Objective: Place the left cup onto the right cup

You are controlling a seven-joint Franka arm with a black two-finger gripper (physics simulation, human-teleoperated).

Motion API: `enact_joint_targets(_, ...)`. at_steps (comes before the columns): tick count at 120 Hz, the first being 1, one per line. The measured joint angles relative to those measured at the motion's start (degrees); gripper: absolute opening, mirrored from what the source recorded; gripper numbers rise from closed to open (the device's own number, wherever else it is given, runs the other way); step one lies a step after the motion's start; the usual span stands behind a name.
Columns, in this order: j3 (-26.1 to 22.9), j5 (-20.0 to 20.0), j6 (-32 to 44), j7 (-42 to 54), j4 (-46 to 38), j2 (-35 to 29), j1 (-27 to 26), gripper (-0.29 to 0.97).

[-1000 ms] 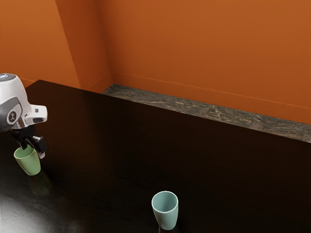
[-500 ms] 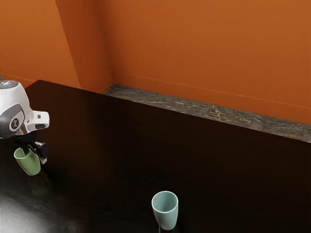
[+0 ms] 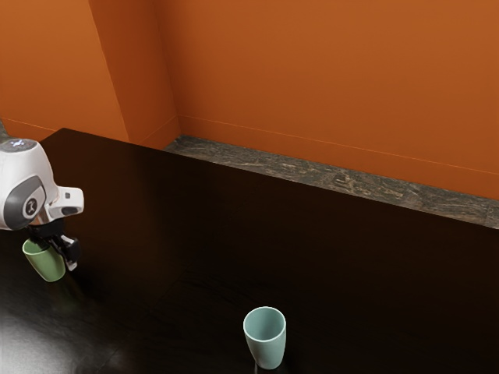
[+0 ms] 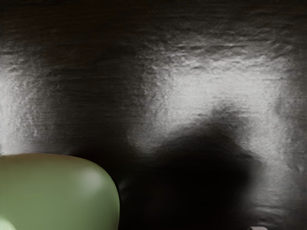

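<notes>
Exterior view – the white arm (image 3: 23,191) is reaching in at the exterior view's left edge, and its black tool (image 3: 58,248) is hanging low over the dark, glossy worktop (image 3: 273,234). The tool is open around the green cup's rim, on the side toward the exterior view's right, with one finger standing off from the outside of the cup's wall. The green cup is standing upright on the worktop: its mouth is facing up, while its base is pointing down.

The pale blue cup (image 3: 265,336) is standing upright, mouth up, on the worktop near the view's lower edge. It is sitting well apart from the green cup, toward the exterior view's right. Orange walls (image 3: 327,70) are rising behind the worktop, and a strip of grey stone floor (image 3: 335,181) is running between the worktop's far edge and the wall.

Wrist view – the green cup (image 4: 53,191) is showing as a blurred, rounded green shape just under the hand. The worktop (image 4: 192,86) below is catching pale patches of light, and a dark shadow (image 4: 201,177) is lying on it right beside the cup
</notes>
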Motion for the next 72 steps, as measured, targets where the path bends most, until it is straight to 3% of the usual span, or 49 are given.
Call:
enact_joint_targets(24, 0.07, -0.08, 0.27, 0.04, 0.03, -0.11, 0.16, 0.25)
enact_joint_targets(72, 0.16, -0.09, 0.27, 0.03, 0.03, 0.14, 0.99, -0.02)
